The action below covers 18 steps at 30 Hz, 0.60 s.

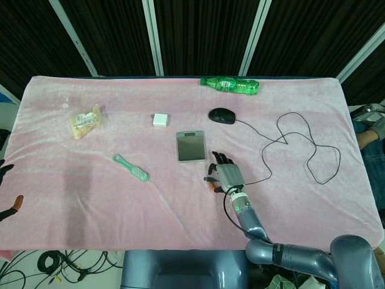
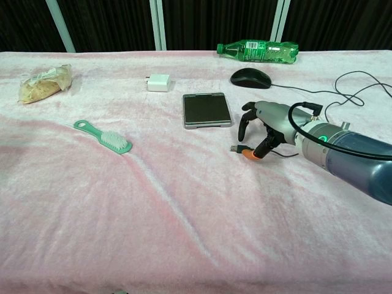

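Reaching: head view shows right hand [image 1: 227, 175] palm-down near the cloth's [image 1: 90, 198] middle, just right of the phone [image 1: 191, 146]; left hand [image 1: 7, 191] sits at the left edge, finger state can't tell. Chest view: right hand [image 2: 264, 127] fingers curled down, apart, the mouse cable's USB plug [image 2: 235, 148] lying at the thumb tip. Step: plug pickup. Next move needs a firm pinch w/ straight lift, cable slack permitting.

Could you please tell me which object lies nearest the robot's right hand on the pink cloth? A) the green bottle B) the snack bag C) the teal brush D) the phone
D: the right hand hovers just beside the phone, while the bottle, the brush and the snack bag all lie much farther off.
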Tool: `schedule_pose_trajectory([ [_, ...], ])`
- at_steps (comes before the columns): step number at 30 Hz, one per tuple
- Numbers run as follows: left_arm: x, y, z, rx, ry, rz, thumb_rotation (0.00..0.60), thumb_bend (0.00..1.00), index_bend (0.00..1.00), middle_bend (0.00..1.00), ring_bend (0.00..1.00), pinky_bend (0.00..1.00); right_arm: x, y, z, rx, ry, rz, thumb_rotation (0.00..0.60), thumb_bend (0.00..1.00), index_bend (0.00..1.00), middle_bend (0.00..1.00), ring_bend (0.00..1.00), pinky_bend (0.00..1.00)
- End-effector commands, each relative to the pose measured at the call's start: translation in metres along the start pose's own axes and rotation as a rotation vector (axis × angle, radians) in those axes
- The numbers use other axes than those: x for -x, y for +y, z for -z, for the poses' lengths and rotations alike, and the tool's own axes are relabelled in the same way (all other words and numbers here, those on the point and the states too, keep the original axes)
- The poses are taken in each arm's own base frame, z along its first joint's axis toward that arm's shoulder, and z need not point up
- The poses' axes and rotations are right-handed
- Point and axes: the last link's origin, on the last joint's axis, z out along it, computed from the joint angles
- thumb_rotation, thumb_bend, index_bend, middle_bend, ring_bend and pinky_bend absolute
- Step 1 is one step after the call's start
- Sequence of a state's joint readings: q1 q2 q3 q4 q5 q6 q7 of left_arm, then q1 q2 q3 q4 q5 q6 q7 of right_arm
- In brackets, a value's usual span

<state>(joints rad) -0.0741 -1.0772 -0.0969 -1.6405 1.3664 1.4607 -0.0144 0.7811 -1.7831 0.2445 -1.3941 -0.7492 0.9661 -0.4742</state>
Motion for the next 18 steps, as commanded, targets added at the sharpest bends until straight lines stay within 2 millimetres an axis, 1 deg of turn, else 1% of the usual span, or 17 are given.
schedule_pose_trajectory([
  [1, -0.0003, -0.0003, 0.0, -0.002, 0.001, 0.002, 0.6, 0.34, 0.16, 0.06, 0.0, 0.0, 0.0002, -0.0001, -0.0003, 0.0, -0.002, 0.0, 0.6, 0.28, 0.48, 0.03, 0.05, 0.16],
  [18, 0.0001, -0.0001, -0.0002, 0.0, -0.002, 0.0, 0.6, 0.34, 0.16, 0.06, 0.0, 0.0, 0.0021, -0.0008, -0.0004, 0.003, 0.002, -0.008, 0.6, 0.28, 0.5, 0.03, 0.05, 0.16],
])
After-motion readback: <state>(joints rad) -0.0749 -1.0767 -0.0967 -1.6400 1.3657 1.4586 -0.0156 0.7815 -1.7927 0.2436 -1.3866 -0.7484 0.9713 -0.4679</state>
